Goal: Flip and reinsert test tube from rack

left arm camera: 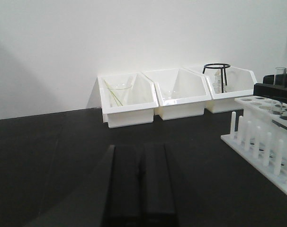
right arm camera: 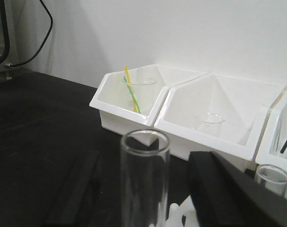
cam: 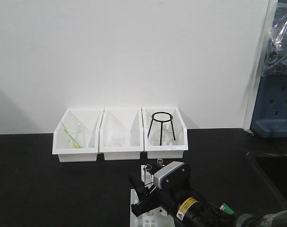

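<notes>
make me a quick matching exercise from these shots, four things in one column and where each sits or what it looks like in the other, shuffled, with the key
Things:
1. black tripod stand
2. beaker with yellow and green sticks
3. small empty beaker
4. rack

Places or looks:
A. in the middle white bin
B. white, on the black table in front of the bins, by the right arm
C. in the left white bin
D. in the right white bin

Pairs: 1-D, 2-C, 3-A, 4-B

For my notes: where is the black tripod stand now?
In the exterior view, the black tripod stand is inside the rightmost white bin, against the wall, behind the rack.
</notes>
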